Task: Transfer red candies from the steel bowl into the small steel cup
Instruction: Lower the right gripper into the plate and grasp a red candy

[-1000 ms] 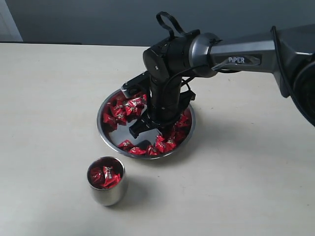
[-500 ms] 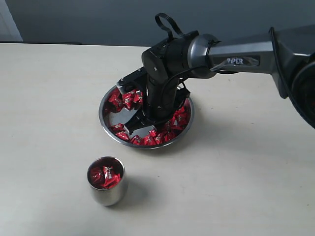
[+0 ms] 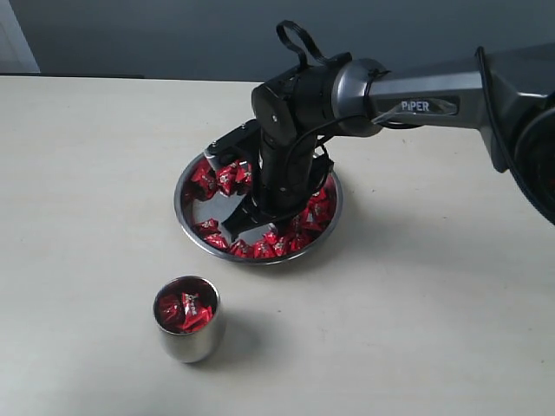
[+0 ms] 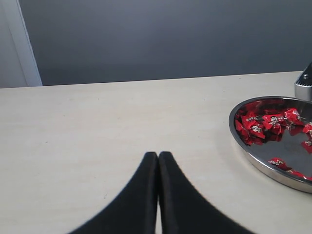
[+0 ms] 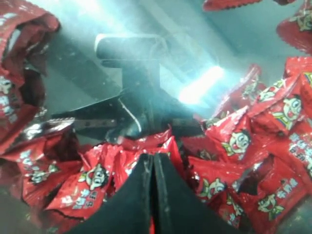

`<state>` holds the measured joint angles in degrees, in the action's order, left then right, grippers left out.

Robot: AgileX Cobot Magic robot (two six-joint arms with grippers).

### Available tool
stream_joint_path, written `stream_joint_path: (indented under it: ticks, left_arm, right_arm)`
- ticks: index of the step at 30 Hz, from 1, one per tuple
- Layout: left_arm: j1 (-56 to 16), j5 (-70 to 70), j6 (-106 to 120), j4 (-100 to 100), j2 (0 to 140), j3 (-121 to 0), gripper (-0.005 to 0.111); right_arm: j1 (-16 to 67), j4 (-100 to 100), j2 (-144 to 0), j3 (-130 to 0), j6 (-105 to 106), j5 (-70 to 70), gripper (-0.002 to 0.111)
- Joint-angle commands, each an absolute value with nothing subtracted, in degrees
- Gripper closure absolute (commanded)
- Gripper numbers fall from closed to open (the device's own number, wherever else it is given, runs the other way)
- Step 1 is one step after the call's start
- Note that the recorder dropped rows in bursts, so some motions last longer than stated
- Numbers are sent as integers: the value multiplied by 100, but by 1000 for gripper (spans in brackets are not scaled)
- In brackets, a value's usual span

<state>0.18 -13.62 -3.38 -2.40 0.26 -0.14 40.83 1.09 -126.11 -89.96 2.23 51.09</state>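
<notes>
The steel bowl [image 3: 177, 204] sits mid-table with red candies [image 3: 222, 176] spread round its floor. My right gripper [image 3: 239, 227] reaches down into it. In the right wrist view its fingertips [image 5: 152, 157] meet, shut, pressed against the candy pile [image 5: 92, 183]; nothing shows between the tips, only a red sliver lower in the gap. The small steel cup [image 3: 188, 334] stands in front of the bowl, holding a few red candies [image 3: 186, 308]. My left gripper [image 4: 158, 155] is shut and empty above bare table, with the bowl's rim [image 4: 253, 158] off to one side. It does not appear in the exterior view.
The beige table [image 3: 87, 173] extends on all sides of the bowl and cup. A dark grey wall [image 3: 173, 35] runs behind its far edge. The right arm [image 3: 416, 91] stretches in from the right above the table.
The right gripper's fingers, open in the bowl a second ago, have shut. The bowl slid slightly away from the cup and its candies were pushed around.
</notes>
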Motion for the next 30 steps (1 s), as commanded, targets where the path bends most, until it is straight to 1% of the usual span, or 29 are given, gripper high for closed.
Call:
stream_joint_path:
  ticks: [1,8,17,30]
  left_arm:
    - [42,-1329,-350,-248,0,0,106]
    - [42,-1329,-350,-248,0,0,106]
    - [42,-1329,-350,-248,0,0,106]
    - [42,-1329,-350,-248,0,0,106]
  right_arm:
    - [4062,-56,-12747,-8945,612,5531,109]
    - [4062,-56,-12747,-8945,694,5518,109]
    - [4062,-37,-12438,-8945,694,5057,109]
    - [4062,0,-12096,-8945,694,5047,109]
